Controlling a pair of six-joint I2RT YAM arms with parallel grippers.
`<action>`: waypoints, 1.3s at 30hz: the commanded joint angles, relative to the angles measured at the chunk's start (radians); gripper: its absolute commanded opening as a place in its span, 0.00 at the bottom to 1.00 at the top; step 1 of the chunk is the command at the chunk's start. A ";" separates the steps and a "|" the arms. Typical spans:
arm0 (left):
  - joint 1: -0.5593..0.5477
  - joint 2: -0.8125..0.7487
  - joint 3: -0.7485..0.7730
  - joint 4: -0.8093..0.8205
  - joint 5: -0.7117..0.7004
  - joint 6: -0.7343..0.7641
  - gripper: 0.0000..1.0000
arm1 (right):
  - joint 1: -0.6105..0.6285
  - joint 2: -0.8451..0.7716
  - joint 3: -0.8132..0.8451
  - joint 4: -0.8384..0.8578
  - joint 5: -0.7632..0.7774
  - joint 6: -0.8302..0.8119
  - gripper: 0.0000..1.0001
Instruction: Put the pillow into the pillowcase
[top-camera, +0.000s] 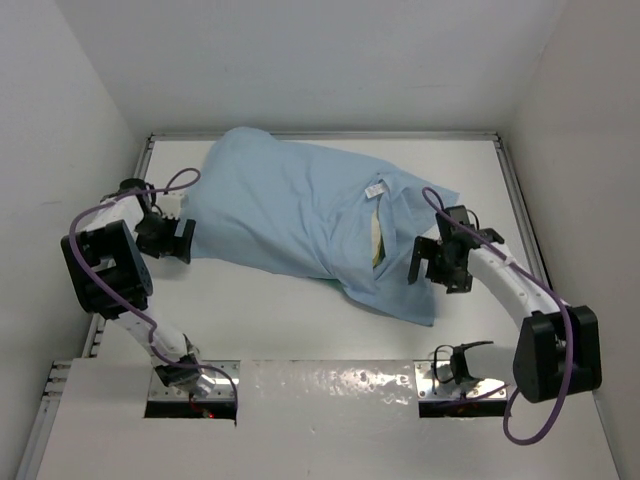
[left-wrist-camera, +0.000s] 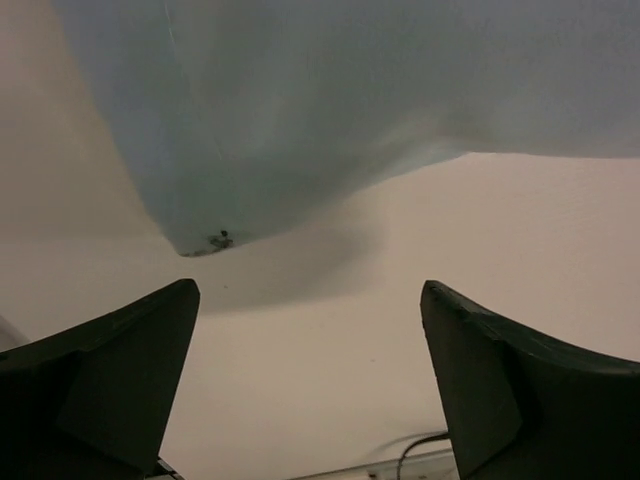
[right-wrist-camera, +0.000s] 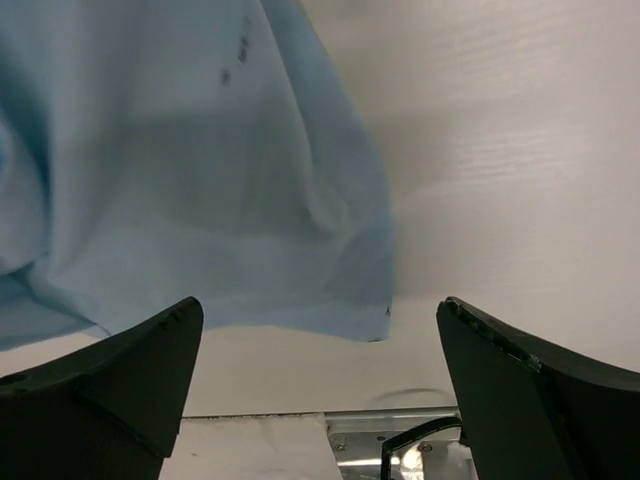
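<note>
The pillowcase (top-camera: 300, 215), light blue side out, lies bulging across the table from the back left to the front right. A cream and yellow strip of the pillow (top-camera: 378, 240) shows through its slit on the right; the rest of the pillow is hidden inside. My left gripper (top-camera: 180, 240) stands open just off the case's left end, with nothing between its fingers. The right gripper (top-camera: 428, 262) is open beside the case's right corner, also holding nothing. The left wrist view has the pillowcase (left-wrist-camera: 350, 100) ahead of the open gripper (left-wrist-camera: 310, 385). In the right wrist view the pillowcase (right-wrist-camera: 180, 180) corner hangs ahead of the open gripper (right-wrist-camera: 320, 390).
White walls enclose the table (top-camera: 300, 320) on the left, back and right. A metal rim (top-camera: 515, 190) runs along its edges. A white board with two cut-outs for the arm bases (top-camera: 190, 385) covers the near edge. Purple cables loop along both arms.
</note>
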 joint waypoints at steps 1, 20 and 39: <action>-0.005 -0.048 -0.017 0.161 -0.046 0.074 0.92 | 0.001 -0.082 -0.089 0.059 -0.028 0.069 0.99; 0.018 0.084 -0.036 0.253 0.345 0.048 0.00 | 0.045 -0.178 -0.379 0.375 -0.090 0.202 0.00; 0.408 -0.254 1.213 0.172 0.637 -0.429 0.00 | 0.031 -0.063 1.336 -0.050 0.284 -0.133 0.00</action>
